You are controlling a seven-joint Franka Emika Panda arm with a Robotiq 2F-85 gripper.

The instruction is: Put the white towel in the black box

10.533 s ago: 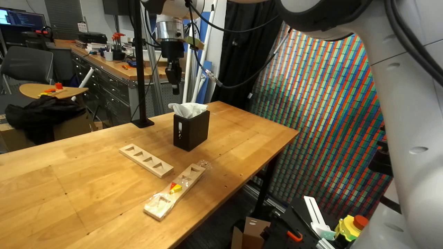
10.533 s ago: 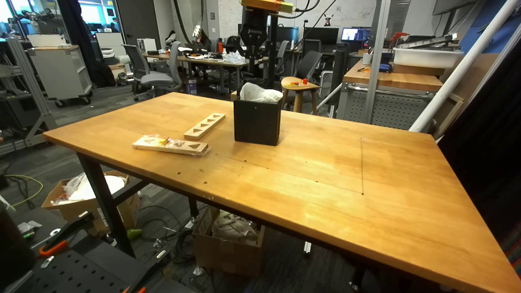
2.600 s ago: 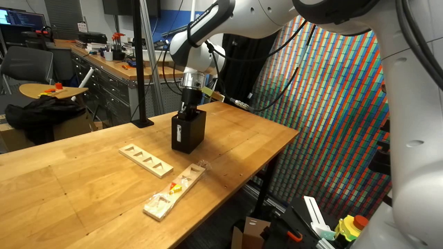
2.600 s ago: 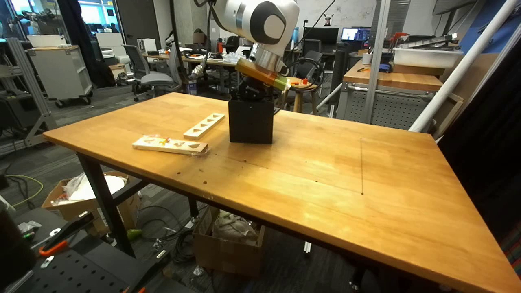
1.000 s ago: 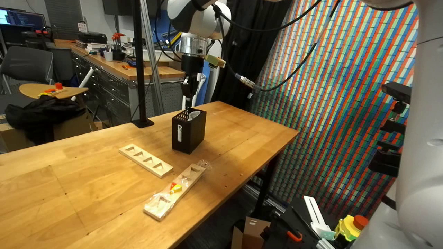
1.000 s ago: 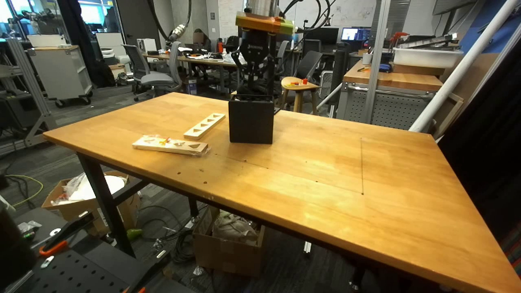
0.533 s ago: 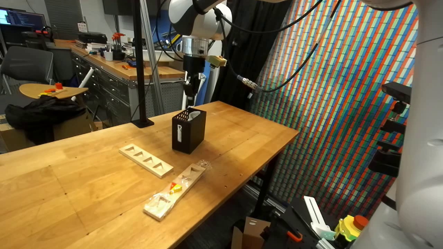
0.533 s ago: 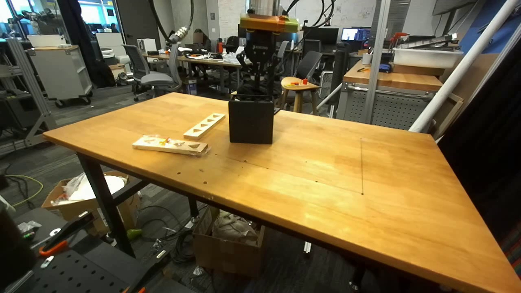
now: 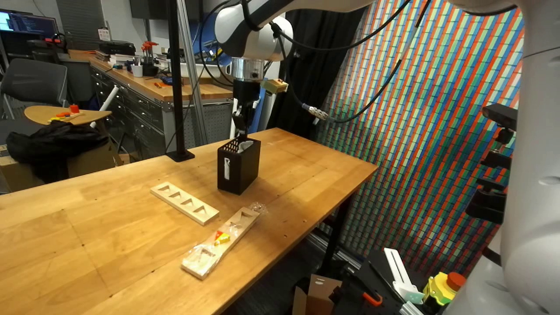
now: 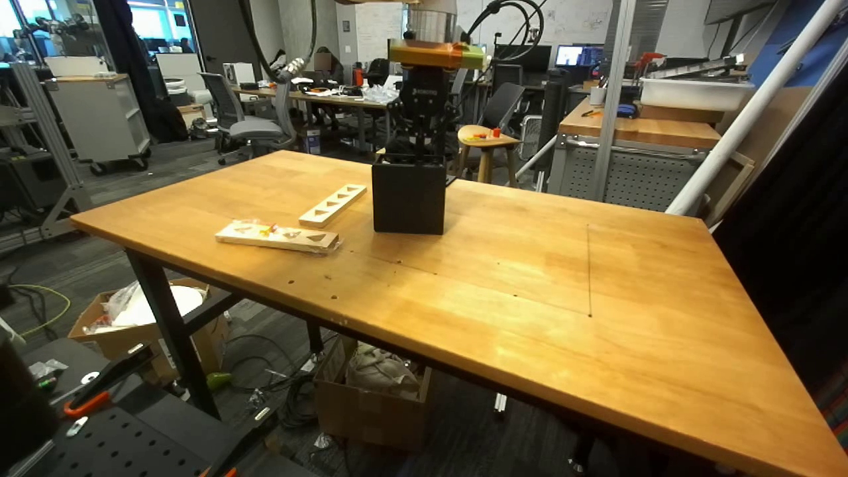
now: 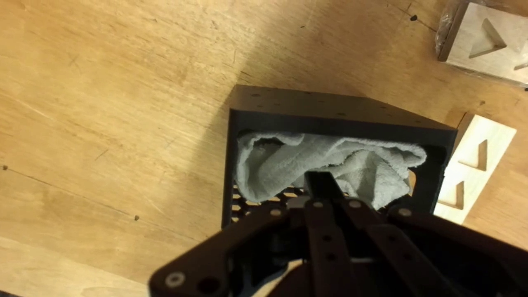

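White towel sunk inside black box, earlier bulging out, fingers lowered again

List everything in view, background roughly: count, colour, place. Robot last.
table: 1, light wood, centre
black box: 1, black, upright on table
white towel: 1, off-white, bunched inside black box
bare strip: 1, pale wood, on table
wrapped strip: 1, pale wood, in clear plastic on table
pieces: at least 2, red and yellow, on wrapped strip
post: 1, black, at table edge
stool: 1, light wood, beyond table
chairs: several, grey, background
cardboard boxes: at least 2, brown, on floor
red button: 1, red, atop yellow housing
robot arm: 1, white, over table
gripper: 1, black, shut, at black box opening
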